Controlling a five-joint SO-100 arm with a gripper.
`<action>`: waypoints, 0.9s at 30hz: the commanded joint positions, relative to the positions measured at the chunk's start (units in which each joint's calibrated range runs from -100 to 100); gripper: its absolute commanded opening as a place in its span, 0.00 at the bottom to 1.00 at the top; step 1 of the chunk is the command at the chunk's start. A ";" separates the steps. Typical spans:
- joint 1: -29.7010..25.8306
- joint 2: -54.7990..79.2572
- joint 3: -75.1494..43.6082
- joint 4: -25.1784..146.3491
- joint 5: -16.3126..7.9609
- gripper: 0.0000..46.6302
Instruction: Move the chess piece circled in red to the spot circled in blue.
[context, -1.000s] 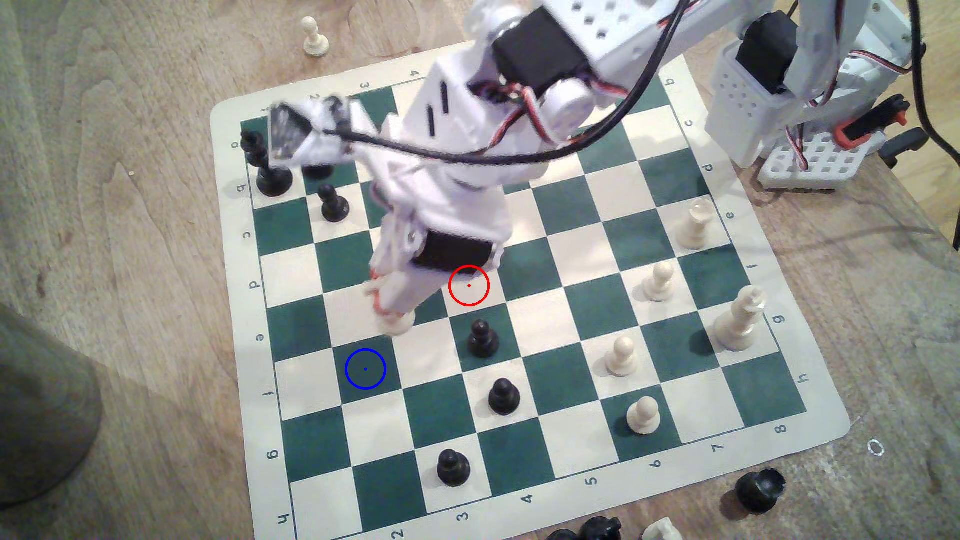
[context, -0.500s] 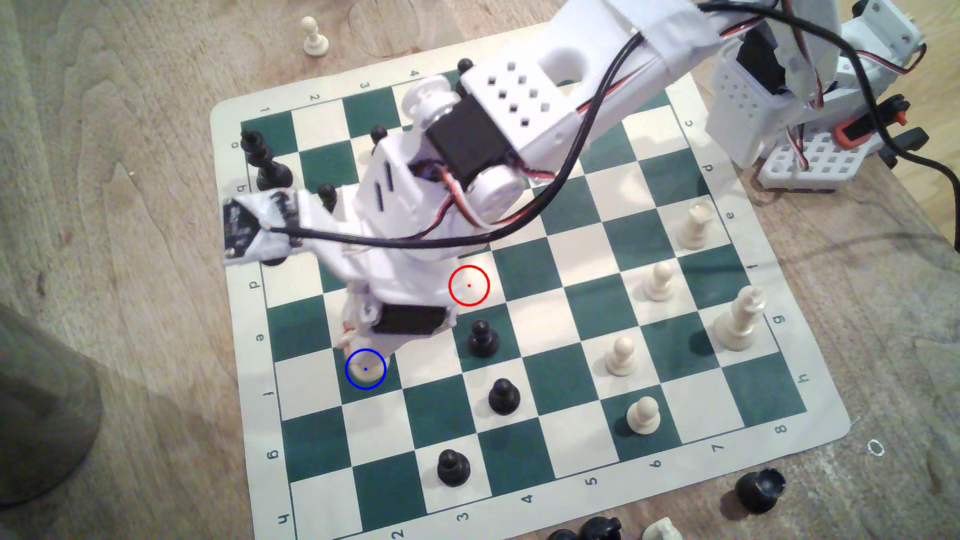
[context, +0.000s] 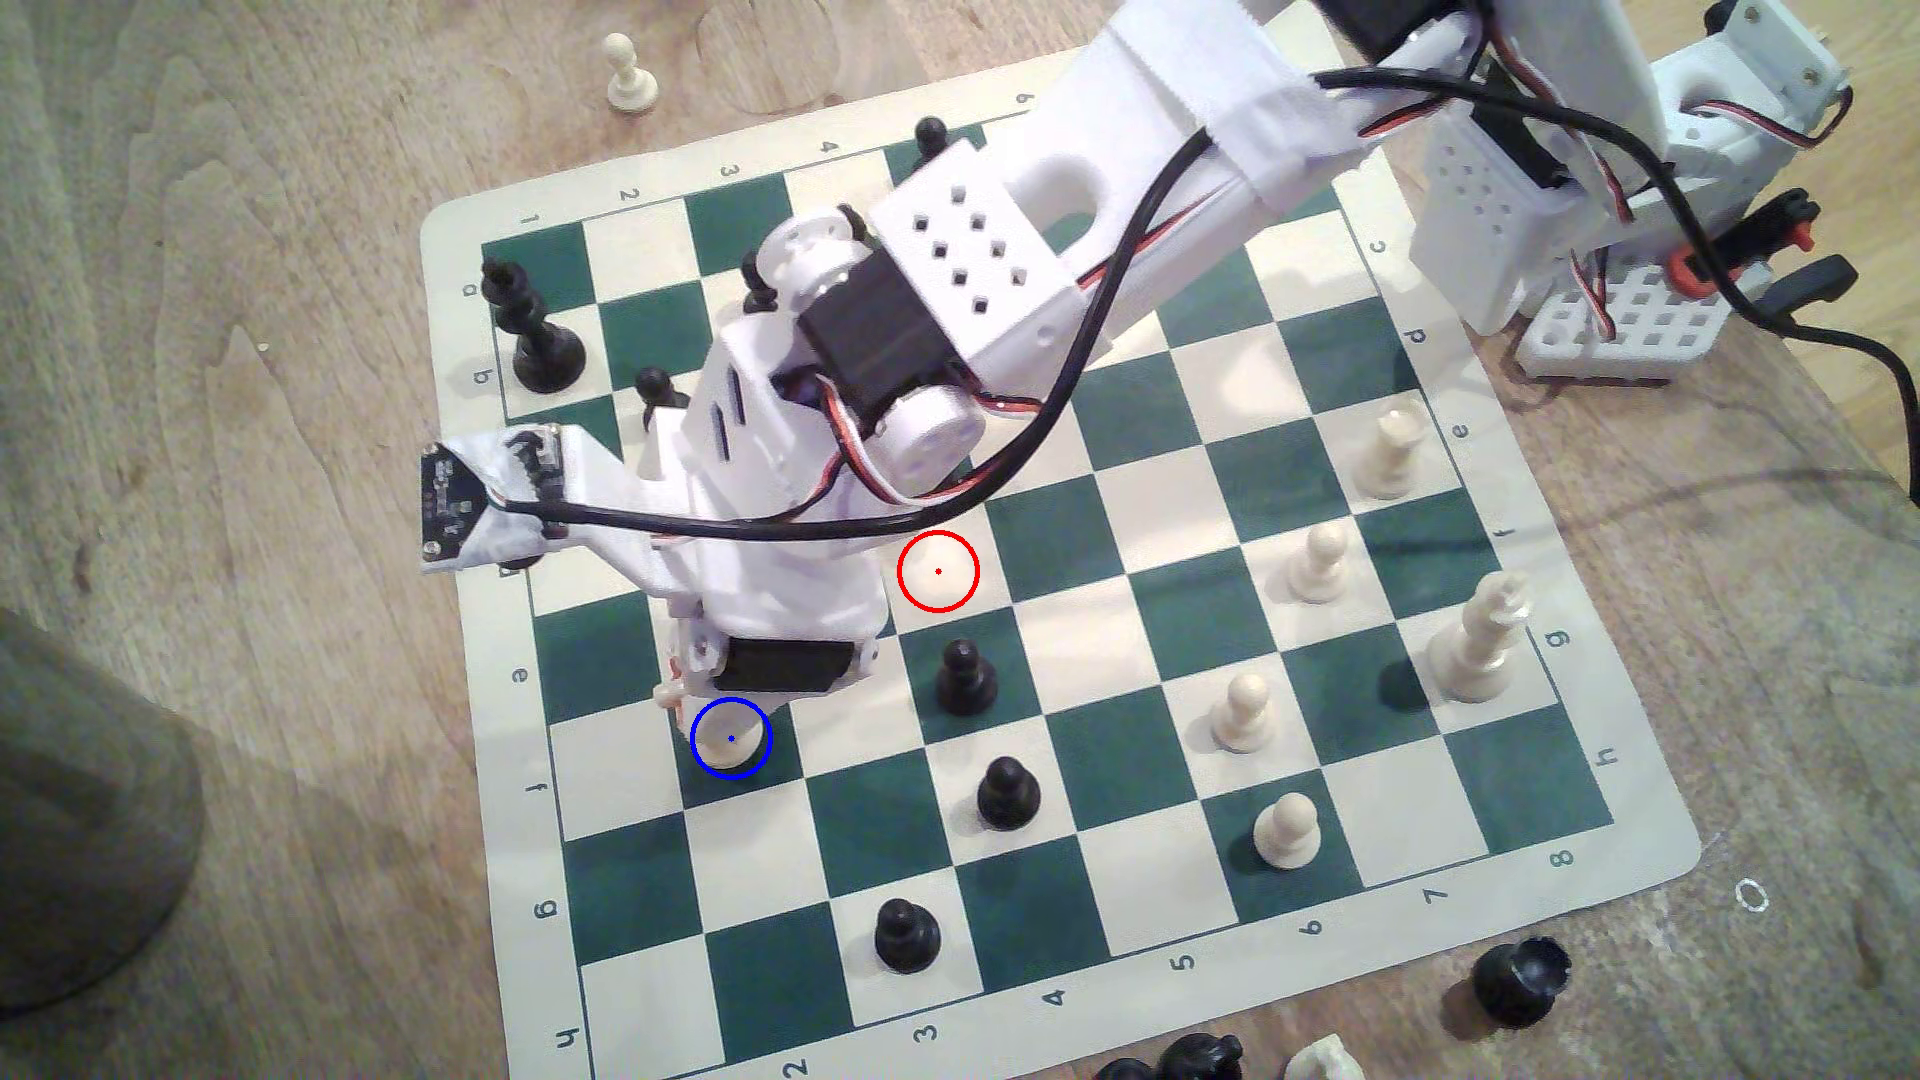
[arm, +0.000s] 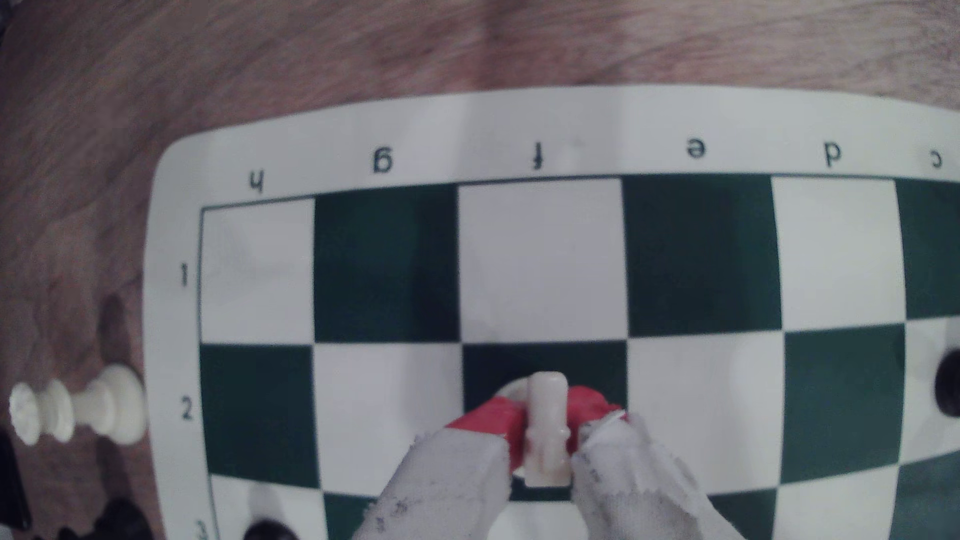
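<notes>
Cream-white and small, the chess piece (arm: 545, 426) sits pinched between the red pads (arm: 493, 423) of the tool (arm: 544, 431), whose tape-wrapped jaws press on it from both sides. In the wrist view its round base shows on a dark green square in row 2, under the letter f. The exterior view puts that base (context: 724, 735) inside the blue ring marking the spot (context: 731, 763) — the tool (context: 717, 706) stands directly over it, the arm reaching in from the exterior view's upper right. The red-ringed white square (context: 938, 571) holds nothing. Just below it stands a black pawn (context: 965, 677), another (context: 1006, 792) further down. Cream pawns (context: 1243, 712) stand toward the exterior view's right side of the chessboard (context: 1621, 831), which lies on a wooden bench (context: 260, 312) — one cream pawn (context: 630, 73) stands off the board at the upper left.
</notes>
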 joint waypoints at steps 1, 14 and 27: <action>1.03 -1.60 -5.24 -1.22 0.34 0.00; 0.64 -0.84 -5.33 -0.81 0.29 0.13; 0.02 -1.26 -4.69 2.95 0.34 0.27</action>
